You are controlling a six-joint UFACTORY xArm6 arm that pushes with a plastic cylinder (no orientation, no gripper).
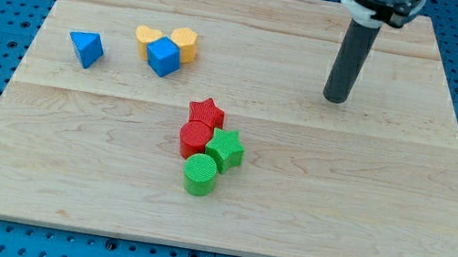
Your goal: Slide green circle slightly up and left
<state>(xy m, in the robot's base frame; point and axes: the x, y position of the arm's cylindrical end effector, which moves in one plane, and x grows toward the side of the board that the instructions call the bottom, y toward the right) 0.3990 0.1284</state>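
Note:
The green circle [200, 175] lies on the wooden board below the middle, at the bottom of a small cluster. It touches a green star [225, 149] up and right of it and a red round block [194, 139] just above it. A red star [206, 113] tops that cluster. My tip [336, 98] rests on the board far to the upper right of the green circle, well apart from every block.
A blue cube [164, 56] sits between two yellow blocks, a heart on its left [146, 37] and a yellow hexagon [183, 43] on its right, at the upper left. A blue triangle [86, 49] lies left of them. The board's edges meet a blue pegboard.

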